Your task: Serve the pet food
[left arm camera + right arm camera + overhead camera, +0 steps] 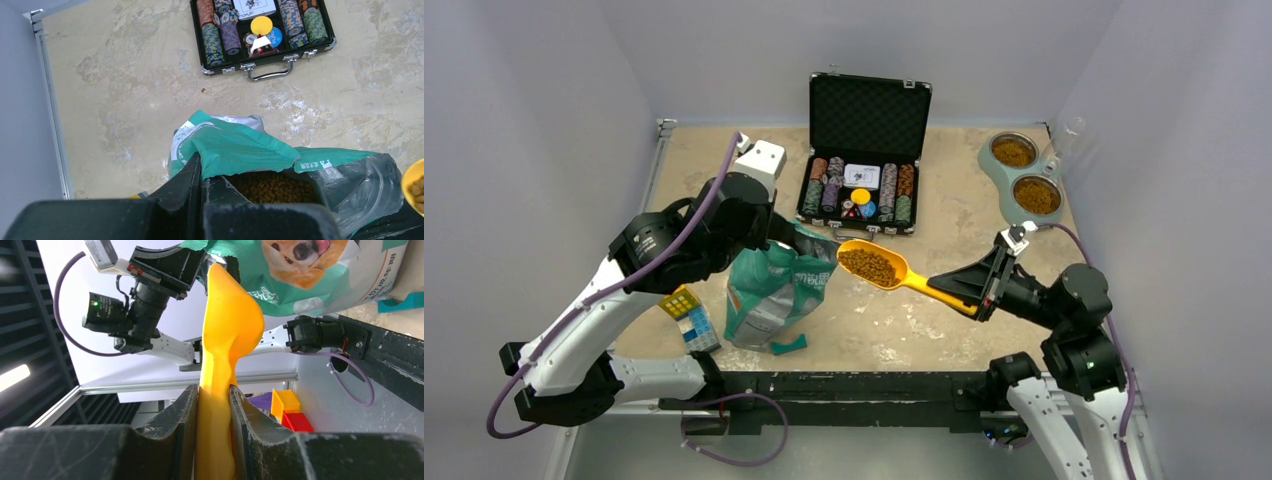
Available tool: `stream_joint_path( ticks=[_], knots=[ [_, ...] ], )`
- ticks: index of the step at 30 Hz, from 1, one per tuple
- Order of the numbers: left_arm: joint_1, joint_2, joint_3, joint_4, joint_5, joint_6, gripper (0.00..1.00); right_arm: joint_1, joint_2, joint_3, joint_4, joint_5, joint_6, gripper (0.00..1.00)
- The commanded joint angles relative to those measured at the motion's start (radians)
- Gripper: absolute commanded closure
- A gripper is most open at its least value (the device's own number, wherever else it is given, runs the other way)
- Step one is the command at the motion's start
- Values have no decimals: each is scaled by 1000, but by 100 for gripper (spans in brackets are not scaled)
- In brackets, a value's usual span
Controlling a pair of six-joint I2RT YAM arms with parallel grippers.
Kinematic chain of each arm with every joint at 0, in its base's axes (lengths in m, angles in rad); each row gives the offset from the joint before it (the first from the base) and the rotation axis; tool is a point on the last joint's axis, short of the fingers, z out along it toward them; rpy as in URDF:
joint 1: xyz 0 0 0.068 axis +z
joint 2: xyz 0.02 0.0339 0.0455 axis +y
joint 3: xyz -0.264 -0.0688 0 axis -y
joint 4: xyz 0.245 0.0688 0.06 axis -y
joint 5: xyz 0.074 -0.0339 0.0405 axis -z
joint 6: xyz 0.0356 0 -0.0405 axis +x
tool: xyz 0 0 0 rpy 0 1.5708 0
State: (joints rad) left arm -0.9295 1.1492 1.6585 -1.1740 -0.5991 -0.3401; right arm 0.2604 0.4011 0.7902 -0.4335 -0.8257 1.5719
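Note:
The teal-green pet food bag (769, 290) stands at the table's front left. My left gripper (774, 235) is shut on its torn top edge (235, 150), holding it open; brown kibble (272, 187) shows inside. My right gripper (969, 285) is shut on the handle of a yellow scoop (894, 270). The scoop's bowl holds brown kibble (869, 265) and hovers just right of the bag's mouth. In the right wrist view the scoop (225, 340) is seen from below, with the bag's dog picture (300, 260) behind it.
An open black case of poker chips (861, 190) sits at the back middle. A grey double bowl (1022, 175) holding kibble is at the back right. A small colourful box (689, 315) lies left of the bag.

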Motion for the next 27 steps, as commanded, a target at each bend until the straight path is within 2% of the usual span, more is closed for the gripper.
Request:
stream_joint_path(
  ticks=[1, 12, 21, 27],
  knots=[
    [11, -47, 35, 117, -78, -5, 100, 6, -53, 27, 93, 50, 74, 100],
    [11, -48, 33, 118, -64, -8, 100, 5, -75, -71, 300, 178, 216, 100],
    [11, -63, 35, 112, -48, -11, 100, 4, 67, -107, 546, 326, 262, 100],
    [11, -79, 33, 105, -43, -15, 100, -27, 211, -128, 686, 372, 234, 100]
  ],
)
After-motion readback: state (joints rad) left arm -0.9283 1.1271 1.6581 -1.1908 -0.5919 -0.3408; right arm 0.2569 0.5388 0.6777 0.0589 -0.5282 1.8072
